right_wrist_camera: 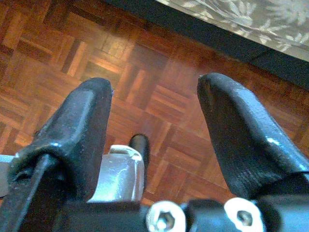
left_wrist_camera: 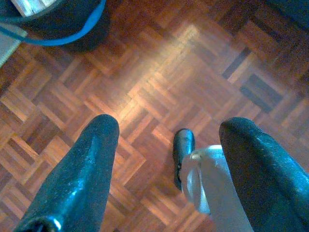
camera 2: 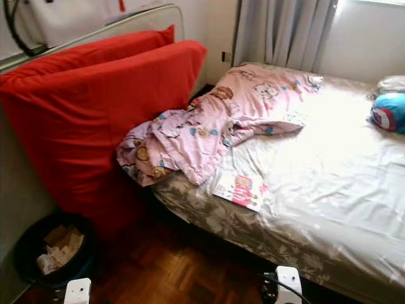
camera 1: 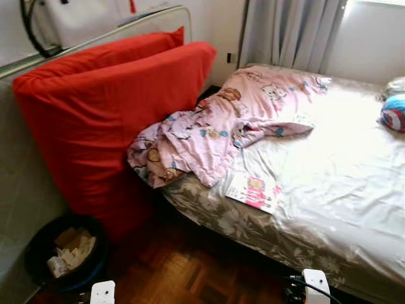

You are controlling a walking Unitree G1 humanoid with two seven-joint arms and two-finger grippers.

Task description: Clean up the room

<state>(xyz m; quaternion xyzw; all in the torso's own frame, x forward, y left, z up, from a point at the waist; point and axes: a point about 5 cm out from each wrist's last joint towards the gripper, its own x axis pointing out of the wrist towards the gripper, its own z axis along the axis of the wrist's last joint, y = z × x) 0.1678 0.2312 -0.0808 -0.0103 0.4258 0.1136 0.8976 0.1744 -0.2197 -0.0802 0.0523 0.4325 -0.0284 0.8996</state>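
A dark round bin (camera 1: pixel 63 256) sits on the wooden floor (camera 1: pixel 183 272) beside a red cushion (camera 1: pixel 107 120), holding crumpled paper and cardboard scraps (camera 1: pixel 71 250). On the bed (camera 1: pixel 329 183) lie a rumpled pink blanket (camera 1: pixel 221 123) and a booklet (camera 1: pixel 253 191) near the edge. The left gripper (left_wrist_camera: pixel 166 145) and right gripper (right_wrist_camera: pixel 154 104) hang over the floor, fingers apart, holding nothing.

Pink blanket (camera 1: pixel 221 126) is bunched at frame centre on bed (camera 1: pixel 342 190), booklet (camera 1: pixel 253 191) just below it; red cushion (camera 1: pixel 107 114) (upright) at left.
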